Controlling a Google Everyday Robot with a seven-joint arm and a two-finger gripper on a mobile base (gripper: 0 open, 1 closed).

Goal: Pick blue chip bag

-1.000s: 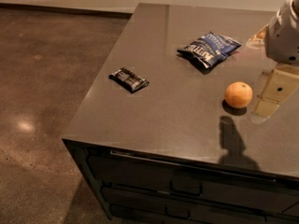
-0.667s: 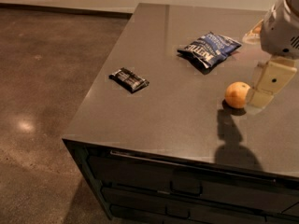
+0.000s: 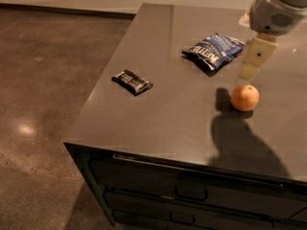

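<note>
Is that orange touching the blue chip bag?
Apart: the camera view shows bare tabletop between orange and blue chip bag. The gripper hangs close by the orange.

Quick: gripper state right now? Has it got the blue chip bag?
Gripper: fully open. It hangs above the dark grey tabletop beside the crinkly dark-blue chip bag, which lies ungrasped.

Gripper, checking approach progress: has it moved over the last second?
Yes. The gripper moved left and up in view: from right of the orange to above it, nearer the blue chip bag.
</note>
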